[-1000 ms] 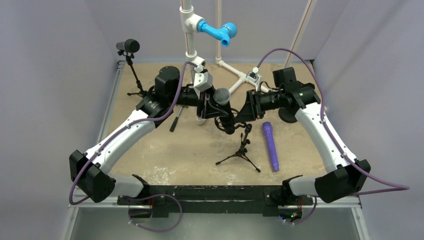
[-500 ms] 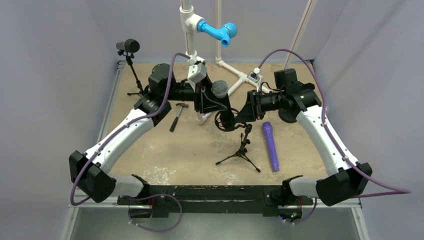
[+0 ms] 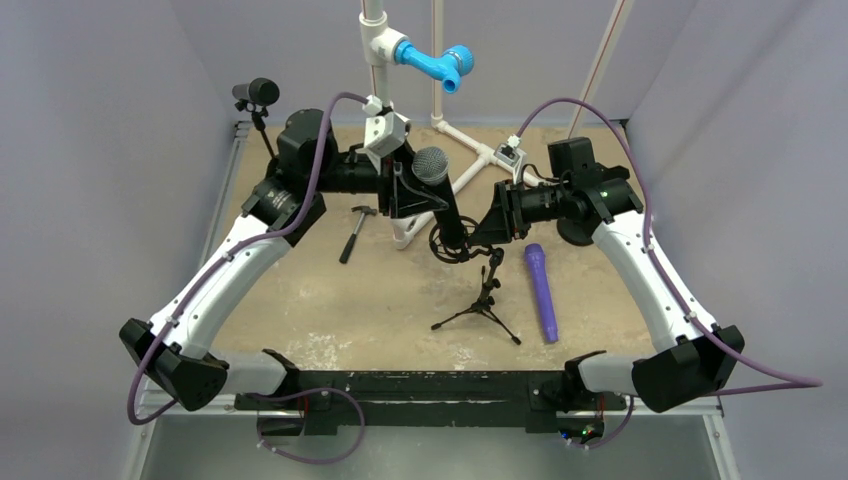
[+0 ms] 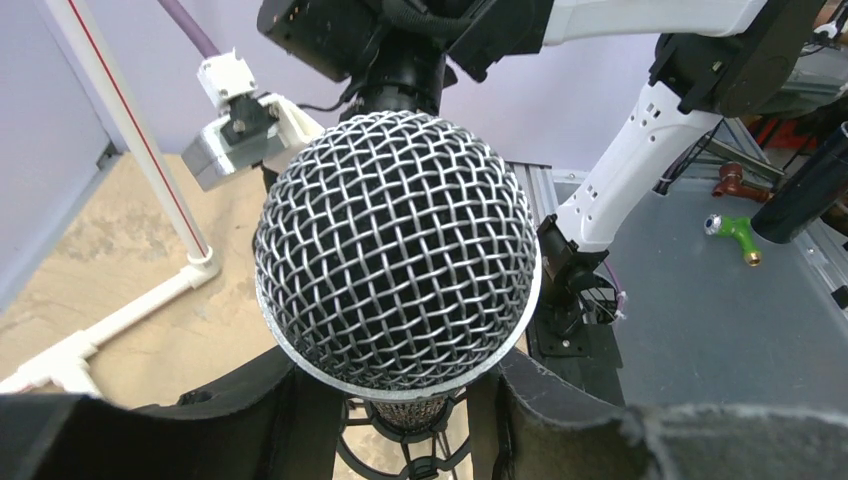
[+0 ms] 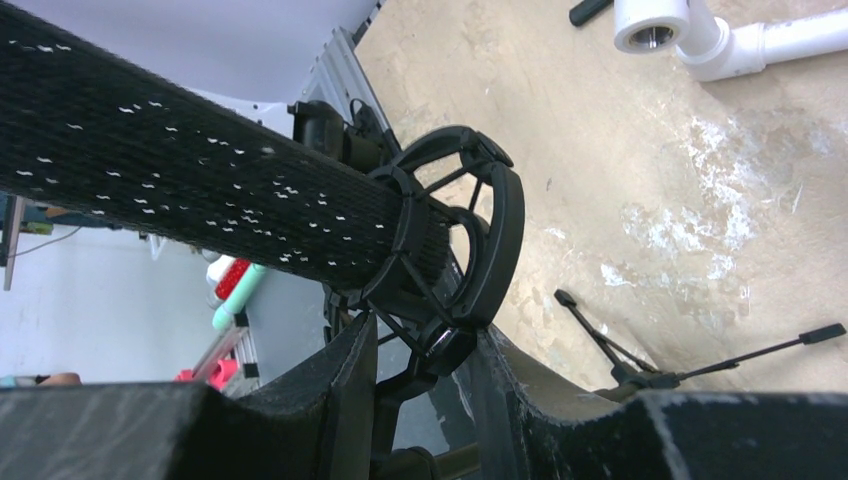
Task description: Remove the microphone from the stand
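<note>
Two claws are busy in the middle of the counter (image 3: 300, 300). The left claw (image 3: 428, 198) is partly closed around the microphone (image 3: 432, 164), gripping its dark body just under the round silver mesh head. In the left wrist view the mesh head (image 4: 397, 250) fills the middle, with a black finger (image 4: 200, 420) on one side of the body and another on the other side.

The right claw (image 3: 472, 234) is also partly closed. It pinches the top of the stand (image 3: 485, 298), right below the black ring (image 3: 450, 243) that cradles the microphone. The right wrist view shows this close up: the fingers (image 5: 330, 400) squeeze the neck under the ring (image 5: 470, 240).

The microphone leans up and away toward the back, head highest. Its lower end is inside the ring — the body (image 5: 200, 170) goes into it, so it is not all the way out. The stand's three thin legs are spread on the sandy counter.

Near the stand, on the right, lies a purple microphone (image 3: 541, 290). A small hammer (image 3: 354, 232) lies to the left. White pipes (image 3: 478, 158) run along the back — one has a blue piece (image 3: 435, 62) on it. A second stand with a black microphone (image 3: 257, 93) is in the far left corner.
</note>
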{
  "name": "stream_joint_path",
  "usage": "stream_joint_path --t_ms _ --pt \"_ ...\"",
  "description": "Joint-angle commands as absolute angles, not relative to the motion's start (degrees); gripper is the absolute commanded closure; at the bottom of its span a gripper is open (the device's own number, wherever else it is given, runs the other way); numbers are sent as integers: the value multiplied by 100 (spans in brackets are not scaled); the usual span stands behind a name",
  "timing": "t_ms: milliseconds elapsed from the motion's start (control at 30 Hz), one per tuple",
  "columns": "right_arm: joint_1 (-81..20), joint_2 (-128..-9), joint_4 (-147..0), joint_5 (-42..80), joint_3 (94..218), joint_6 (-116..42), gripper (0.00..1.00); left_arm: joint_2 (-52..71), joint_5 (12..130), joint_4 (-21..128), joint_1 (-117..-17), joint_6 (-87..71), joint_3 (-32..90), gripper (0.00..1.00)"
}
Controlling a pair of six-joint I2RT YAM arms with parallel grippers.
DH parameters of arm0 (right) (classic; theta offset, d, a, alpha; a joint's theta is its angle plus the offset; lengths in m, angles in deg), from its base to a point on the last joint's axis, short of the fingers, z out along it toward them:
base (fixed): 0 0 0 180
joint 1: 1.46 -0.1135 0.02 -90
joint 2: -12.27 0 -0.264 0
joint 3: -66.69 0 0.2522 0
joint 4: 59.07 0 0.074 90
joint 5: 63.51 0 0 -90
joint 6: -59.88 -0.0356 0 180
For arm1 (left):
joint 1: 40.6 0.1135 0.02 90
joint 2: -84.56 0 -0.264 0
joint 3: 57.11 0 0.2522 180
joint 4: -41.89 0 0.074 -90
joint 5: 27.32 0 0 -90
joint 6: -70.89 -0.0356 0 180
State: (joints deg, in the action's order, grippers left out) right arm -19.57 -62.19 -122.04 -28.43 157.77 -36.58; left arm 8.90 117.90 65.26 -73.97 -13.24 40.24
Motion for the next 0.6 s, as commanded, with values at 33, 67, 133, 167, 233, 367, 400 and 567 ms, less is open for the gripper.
stream_joint_path --t_ms 33,67,133,167,233,367,400,567 --pt "-1986 -6200 -12318 -2131 15637 -3043 100 1212 11824 6793 -7313 -1648 4608 100" --pt "-1991 -6192 -12314 -2150 15645 -3041 100 1224 11842 6866 -7305 -1661 4678 100" --pt "-1989 -6191 -12310 -2172 15667 -3039 100 1241 11905 7001 -7291 -1673 4802 100" --pt "-1991 -6191 -12310 -2165 15701 -3045 100 1246 11932 7083 -7289 -1685 4870 100" --pt "-1991 -6196 -12346 -2110 15800 -2956 96 1277 11938 7268 -7282 -1751 5015 100" --pt "-1990 -6217 -12458 -2013 16086 -2787 66 1324 11883 7589 -7259 -1886 5220 100" --pt "-1986 -6232 -12485 -2002 16160 -2770 59 1339 11862 7655 -7253 -1884 5260 100" --pt "-1991 -6309 -12629 -2007 16555 -2689 33 1426 11741 7919 -7211 -2205 5314 100"
